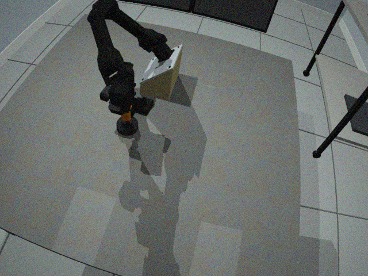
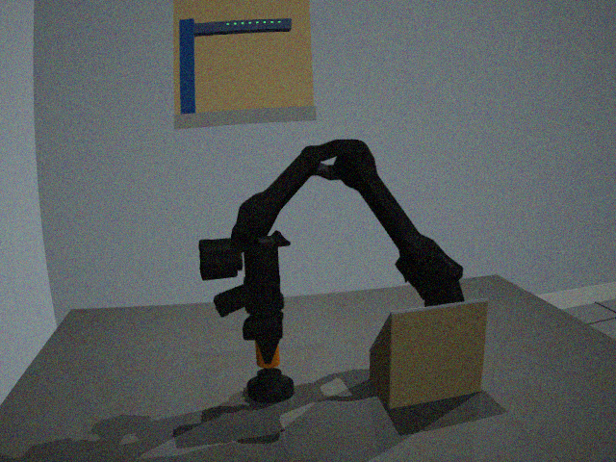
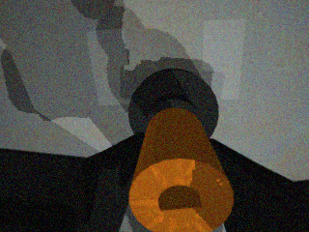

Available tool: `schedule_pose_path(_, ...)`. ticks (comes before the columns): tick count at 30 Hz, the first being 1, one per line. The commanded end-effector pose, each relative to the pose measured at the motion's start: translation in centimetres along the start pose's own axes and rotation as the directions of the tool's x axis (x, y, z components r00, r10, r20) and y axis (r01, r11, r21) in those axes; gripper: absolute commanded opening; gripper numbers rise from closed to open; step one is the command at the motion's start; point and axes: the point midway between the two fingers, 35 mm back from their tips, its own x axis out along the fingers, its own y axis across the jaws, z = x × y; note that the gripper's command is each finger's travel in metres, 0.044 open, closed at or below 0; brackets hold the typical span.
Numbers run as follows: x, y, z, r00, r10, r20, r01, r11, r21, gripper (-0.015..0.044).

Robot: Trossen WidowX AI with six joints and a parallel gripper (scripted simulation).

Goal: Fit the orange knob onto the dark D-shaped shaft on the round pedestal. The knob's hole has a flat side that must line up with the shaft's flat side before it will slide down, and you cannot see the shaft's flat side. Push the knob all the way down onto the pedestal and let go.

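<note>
The orange knob (image 1: 126, 117) (image 2: 260, 359) (image 3: 176, 140) is upright between the fingers of my gripper (image 1: 126, 111) (image 2: 269, 361), which is shut on it. The knob stands over the middle of the dark round pedestal (image 1: 127, 130) (image 2: 269, 390) (image 3: 142, 99). In the exterior view its lower end is just above the pedestal's raised centre, with a very thin gap or none. The shaft is not visible; the knob covers its place. The wrist view shows the D-shaped hole in the knob's top end, its flat side toward the bottom of the picture.
A tan wedge-shaped block (image 1: 157, 89) (image 2: 437, 358) with a pale sloping top stands by the arm's base, to the right of the pedestal in the exterior view. The arm's shadows fall across the grey table top (image 1: 252, 133) (image 2: 124, 347).
</note>
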Motion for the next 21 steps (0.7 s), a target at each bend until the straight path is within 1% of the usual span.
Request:
schedule_pose_path(1,-0.06,0.04,-0.22,1.0,-0.002,-0.002,0.002,1.0,-0.007,0.0)
schedule_pose_path(7,-0.46,0.05,-0.28,1.0,-0.002,-0.003,0.002,1.0,-0.015,0.0)
schedule_pose_path(9,-0.48,0.05,-0.28,1.0,-0.002,-0.003,0.002,0.998,-0.06,0.0)
schedule_pose_path(13,-0.45,0.08,-0.19,1.0,-0.002,-0.002,0.002,0.979,-0.204,0.0)
schedule_pose_path(21,-0.29,0.12,0.15,1.0,-0.002,-0.002,0.002,0.977,-0.214,0.0)
